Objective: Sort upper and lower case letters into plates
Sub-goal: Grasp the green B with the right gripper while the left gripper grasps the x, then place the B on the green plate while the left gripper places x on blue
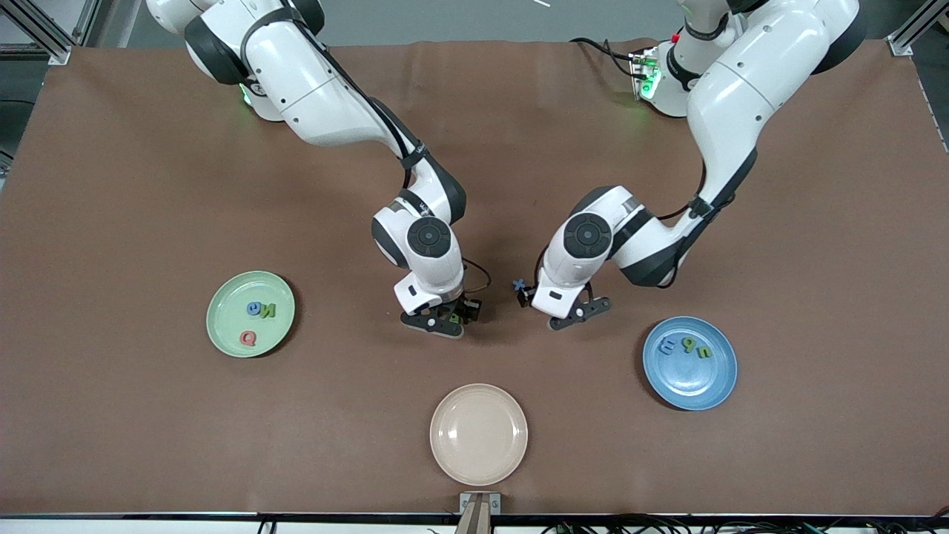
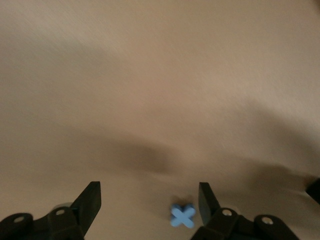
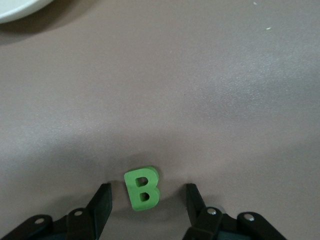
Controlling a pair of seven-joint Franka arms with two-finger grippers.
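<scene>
The mint plate point(image 1: 250, 314) lies toward the right arm's end of the counter point(image 1: 111, 185). It holds three letters: a blue one point(image 1: 254, 308) touching a green N point(image 1: 267, 311), and a red Q point(image 1: 248, 338) nearer the front camera than those two, apart from them.

Next comes the right gripper point(image 1: 442, 322), low over the counter near its middle. In the right wrist view its jaws stand apart, released, with a green B point(image 3: 142, 188) lying flat on the counter between the fingers point(image 3: 100, 205) and touching neither. In the front view the B point(image 1: 453, 319) shows only as a green speck under the gripper.

The beige plate point(image 1: 479, 433) sits nearest the front camera, with nothing in it.

The left gripper point(image 1: 557, 308) is low over the counter beside the right one. Its jaws are also released and apart. In the left wrist view a blue x point(image 2: 183, 216) lies flat on the counter between the fingers point(image 2: 208, 201), just beside one of them. In the front view the x point(image 1: 520, 285) peeks out at the gripper's edge.

The blue plate point(image 1: 689, 363) lies toward the left arm's end. It carries three letters in a row: a blue one point(image 1: 668, 344), a green one point(image 1: 688, 343) and a green n point(image 1: 703, 350).
</scene>
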